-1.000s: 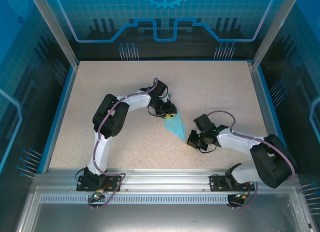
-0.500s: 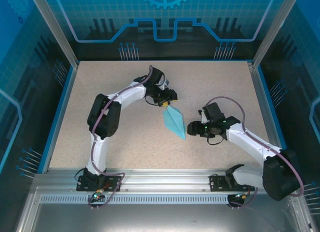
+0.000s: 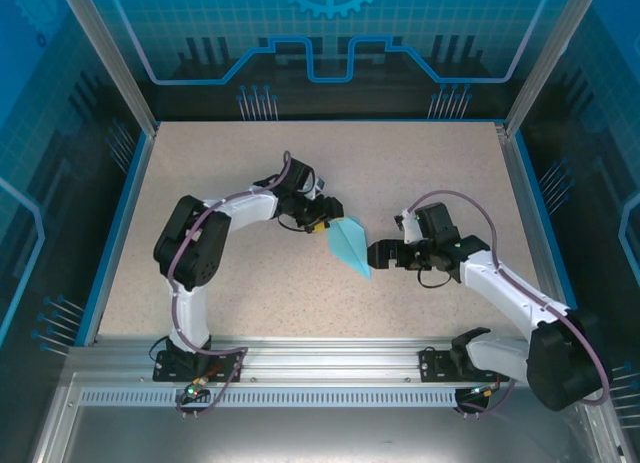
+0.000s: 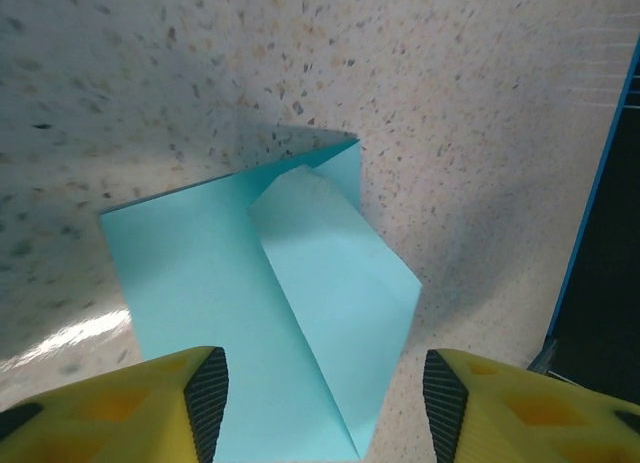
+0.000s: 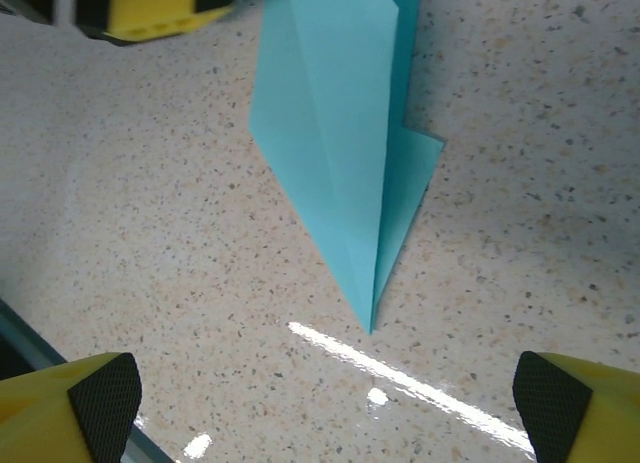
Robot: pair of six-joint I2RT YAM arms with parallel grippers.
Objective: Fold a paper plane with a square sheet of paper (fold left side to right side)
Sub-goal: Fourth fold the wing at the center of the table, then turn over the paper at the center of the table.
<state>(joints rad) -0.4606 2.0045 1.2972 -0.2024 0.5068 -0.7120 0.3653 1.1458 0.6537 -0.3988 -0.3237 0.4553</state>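
Note:
The light-blue paper, folded into a slim pointed dart, lies flat on the speckled table, its tip pointing to the near right. My left gripper sits at its wide far end. In the left wrist view the yellow jaws stand open, with the creased paper lying on the table under and ahead of them. My right gripper is just off the pointed tip. In the right wrist view it is wide open, the tip of the paper a short way ahead and untouched.
The speckled table is ringed by a blue rim and an aluminium frame at the near edge. A yellow finger of the left gripper shows at the top left of the right wrist view.
Both grippers have opened and let go of the paper, which now lies flat. The right gripper drew back from the tip. The left gripper shifted slightly left at the wide end.

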